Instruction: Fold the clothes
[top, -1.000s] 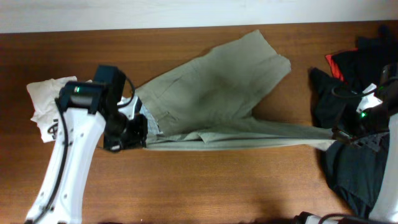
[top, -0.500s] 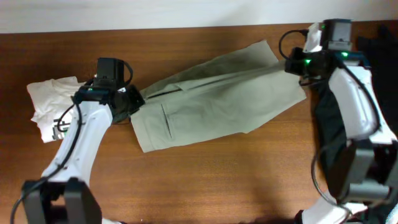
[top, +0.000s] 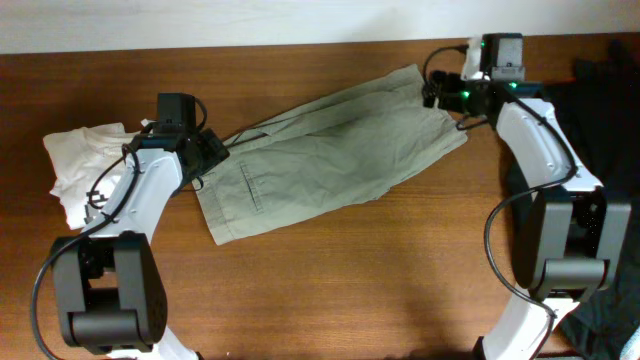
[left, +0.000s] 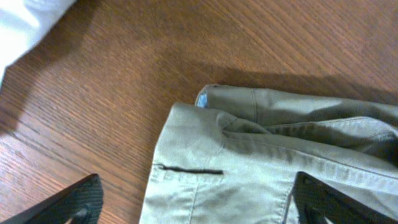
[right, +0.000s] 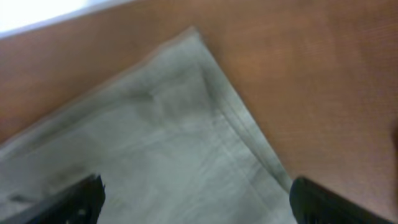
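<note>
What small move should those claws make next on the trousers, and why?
Probably the right claw should pinch the hem. It and the left claw hang open over opposite ends of the long, once-folded trousers; carrying hem to waistband would halve them.

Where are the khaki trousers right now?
In the overhead view the khaki trousers lie across the middle of the table, slanting between the left tool at their waistband end and the right tool at the hem corner.
</note>
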